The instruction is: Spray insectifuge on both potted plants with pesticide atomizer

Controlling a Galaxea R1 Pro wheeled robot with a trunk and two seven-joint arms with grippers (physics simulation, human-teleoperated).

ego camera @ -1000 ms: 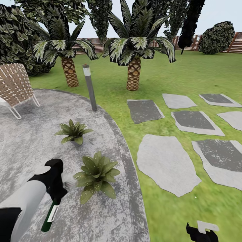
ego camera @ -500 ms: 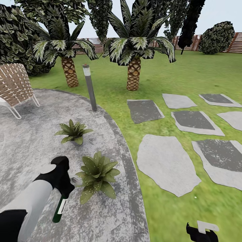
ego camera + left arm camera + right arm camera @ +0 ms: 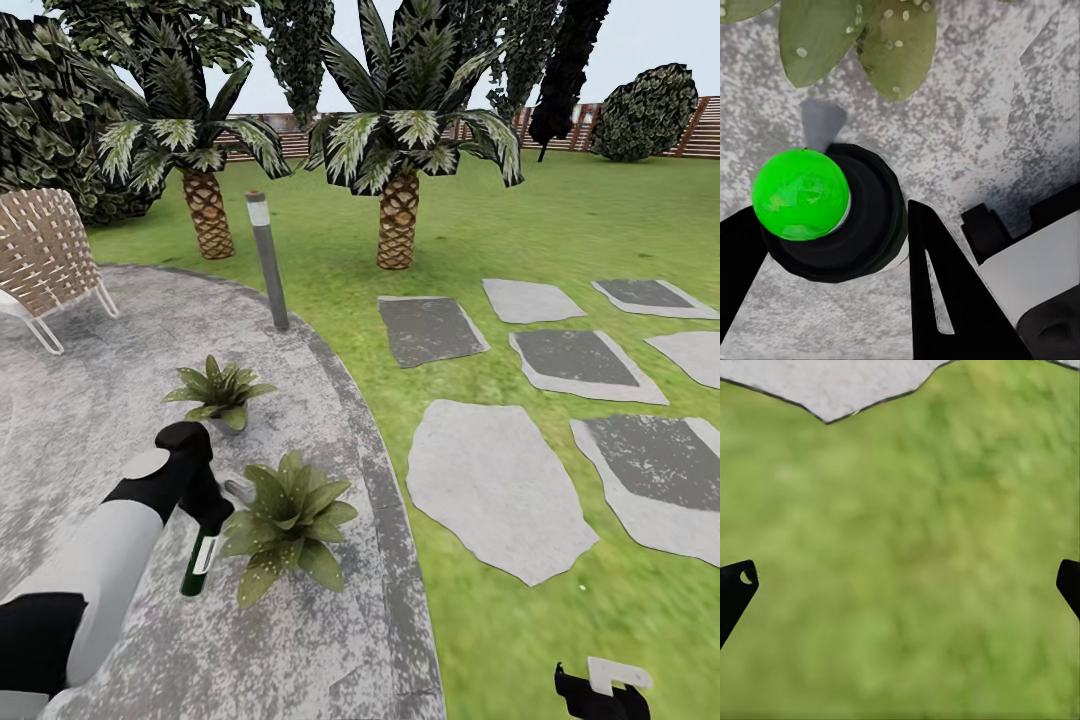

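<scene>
My left gripper (image 3: 207,522) is shut on the pesticide atomizer (image 3: 196,565), a slim dark-green bottle with a white label that hangs tilted just left of the near potted plant (image 3: 288,520). In the left wrist view the bottle's bright green tip (image 3: 801,194) sits between the black fingers (image 3: 945,285), with spotted leaves (image 3: 859,41) of the plant close ahead. The second potted plant (image 3: 220,392) stands farther back on the round grey patio (image 3: 80,440). My right gripper (image 3: 900,585) is open over lawn; its fingertips (image 3: 735,589) show at the frame's sides.
A wicker chair (image 3: 40,262) stands at the patio's left. A grey bollard lamp (image 3: 267,260) rises at the patio edge. Two palm-like shrubs (image 3: 400,140) stand behind on the lawn. Grey stepping stones (image 3: 495,485) lie to the right, with a wooden fence (image 3: 700,125) far back.
My left arm has carried the atomizer forward and to the right, from the near patio up beside the near plant's leaves. The right gripper has stayed put.
</scene>
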